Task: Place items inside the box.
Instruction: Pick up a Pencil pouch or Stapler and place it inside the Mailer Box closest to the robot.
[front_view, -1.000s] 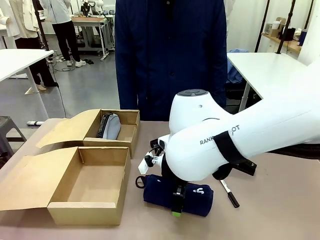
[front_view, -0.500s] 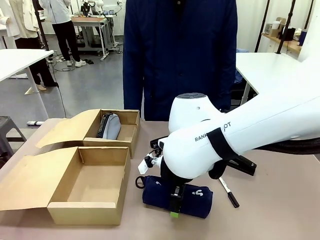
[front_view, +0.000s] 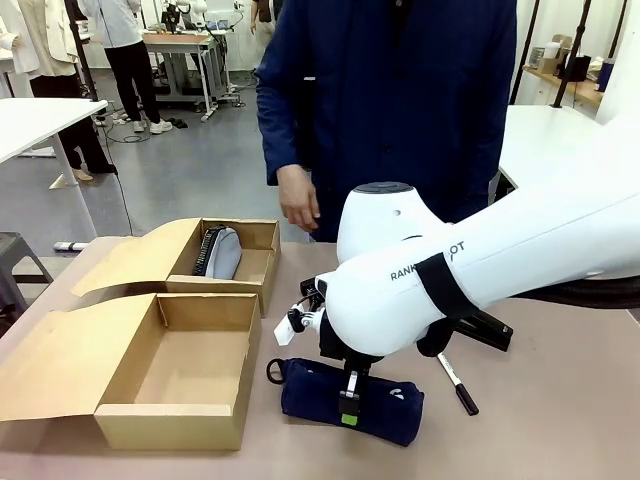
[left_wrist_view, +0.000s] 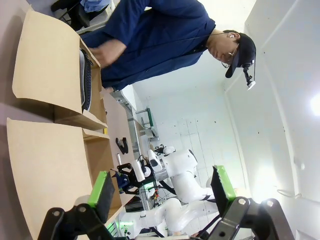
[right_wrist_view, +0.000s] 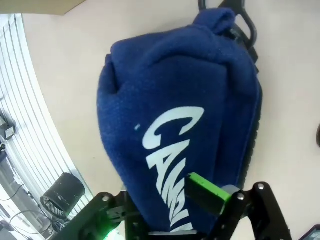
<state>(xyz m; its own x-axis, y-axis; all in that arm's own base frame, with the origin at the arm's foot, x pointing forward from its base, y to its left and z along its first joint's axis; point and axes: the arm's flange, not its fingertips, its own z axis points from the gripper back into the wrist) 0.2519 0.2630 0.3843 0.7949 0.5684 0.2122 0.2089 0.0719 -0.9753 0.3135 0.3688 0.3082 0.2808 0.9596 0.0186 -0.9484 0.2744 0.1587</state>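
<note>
A navy fabric zip pouch (front_view: 310, 390) (right_wrist_view: 175, 100) with white lettering lies on the table just right of the near cardboard box (front_view: 175, 425). My right gripper (front_view: 348, 408) (right_wrist_view: 160, 210) comes down over the pouch's middle, its green pads pressed into the fabric on both sides. This near box stands open and holds nothing. The far box (front_view: 262, 268) holds a grey zip pouch with a black zipper (front_view: 217, 252) (left_wrist_view: 85, 80). A black-capped marker (front_view: 458, 385) lies right of the navy pouch. In the left wrist view my left gripper (left_wrist_view: 161, 187) is open, with nothing between its fingers.
A person in a dark blue jacket stands at the far edge, one hand (front_view: 298, 200) (left_wrist_view: 107, 50) hanging above the far box. A black item (front_view: 488, 330) lies partly hidden behind my right arm. Both boxes' flaps spread out to the left.
My right gripper's fingers have closed in on the pouch, which has shifted a little toward the front. The person has moved right and brought a hand into view above the far box.
</note>
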